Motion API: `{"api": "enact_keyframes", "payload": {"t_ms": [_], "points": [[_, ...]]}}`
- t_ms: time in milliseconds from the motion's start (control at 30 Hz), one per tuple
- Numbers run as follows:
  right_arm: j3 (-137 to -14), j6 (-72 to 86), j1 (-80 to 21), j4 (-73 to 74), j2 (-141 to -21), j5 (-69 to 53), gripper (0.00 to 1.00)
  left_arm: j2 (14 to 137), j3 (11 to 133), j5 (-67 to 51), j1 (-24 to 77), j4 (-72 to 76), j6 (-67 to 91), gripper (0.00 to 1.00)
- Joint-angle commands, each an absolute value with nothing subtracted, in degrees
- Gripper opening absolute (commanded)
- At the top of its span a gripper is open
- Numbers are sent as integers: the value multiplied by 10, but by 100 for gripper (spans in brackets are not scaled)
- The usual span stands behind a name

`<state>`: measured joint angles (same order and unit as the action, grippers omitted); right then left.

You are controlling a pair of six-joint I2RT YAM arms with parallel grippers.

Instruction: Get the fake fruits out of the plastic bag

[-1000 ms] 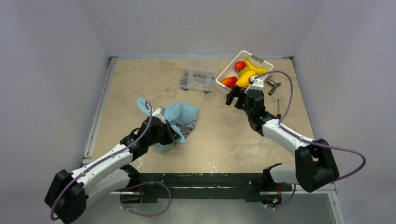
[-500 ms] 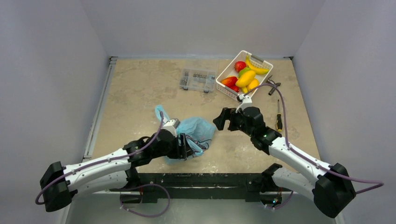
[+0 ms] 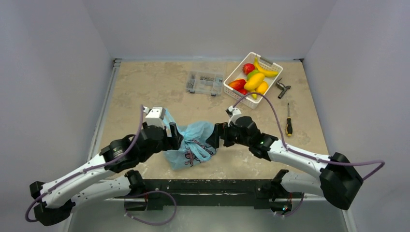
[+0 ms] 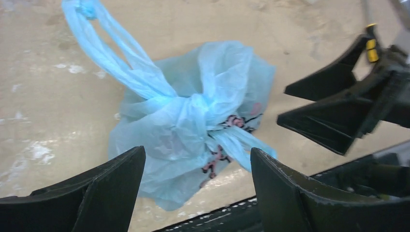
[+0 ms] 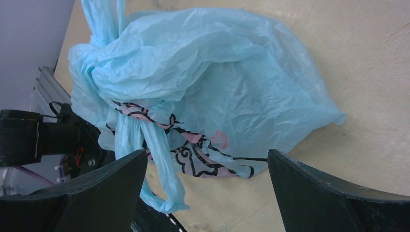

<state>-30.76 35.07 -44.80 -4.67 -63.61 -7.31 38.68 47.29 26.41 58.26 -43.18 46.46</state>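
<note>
The plastic bag point(image 3: 192, 141), light blue and crinkly with a pink-and-black print, lies bunched and knotted near the table's front edge. It also fills the left wrist view point(image 4: 193, 116) and the right wrist view point(image 5: 203, 82). No fake fruits show through it; its contents are hidden. My left gripper point(image 3: 178, 140) stands open at the bag's left side, the jaws point(image 4: 198, 193) wide with the bag just beyond the tips. From the right, my right gripper point(image 3: 218, 135) faces the bag, also open point(image 5: 208, 193), and holds nothing.
A white basket point(image 3: 236, 92) at the back right holds a red fruit point(image 3: 248, 68), a banana and yellow-orange mangoes. A clear parts box point(image 3: 205, 82) sits behind the bag. A screwdriver point(image 3: 288, 126) and a metal tool point(image 3: 282, 88) lie on the right. The black front rail point(image 3: 212, 186) is close.
My left gripper opened and let go of the bag after dragging it right toward the centre. My right arm swung from the basket down to the bag's right side.
</note>
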Motion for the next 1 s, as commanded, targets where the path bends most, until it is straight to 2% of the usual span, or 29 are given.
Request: {"api": "enact_keyframes", "payload": {"t_ms": [0, 200, 333, 367, 433, 500, 567, 600, 700, 733, 967], "points": [[-349, 387, -483, -102, -667, -87, 95, 461, 479, 328, 574, -452, 412, 78], [-369, 389, -505, -104, -689, -82, 87, 487, 432, 242, 537, -372, 401, 61], [-372, 391, -508, -103, -699, -76, 84, 486, 390, 167, 518, -325, 404, 39], [-374, 394, -508, -98, -698, -70, 84, 486, 385, 159, 517, -322, 406, 36], [-383, 397, -511, -83, -690, -53, 84, 485, 371, 139, 517, -309, 405, 37], [-400, 387, -518, -60, -684, -29, 85, 483, 360, 128, 517, -294, 408, 45], [-427, 371, -528, -36, -687, -6, 86, 485, 351, 121, 517, -282, 410, 44], [-440, 363, -531, -25, -692, -2, 87, 487, 349, 113, 517, -279, 410, 40], [-469, 352, -537, -11, -717, -2, 87, 489, 348, 96, 517, -275, 401, 5], [-472, 351, -538, -11, -724, -2, 87, 486, 349, 93, 517, -275, 400, 1], [-488, 349, -564, -31, -779, 20, 77, 441, 322, 72, 517, -237, 395, 0]]}}
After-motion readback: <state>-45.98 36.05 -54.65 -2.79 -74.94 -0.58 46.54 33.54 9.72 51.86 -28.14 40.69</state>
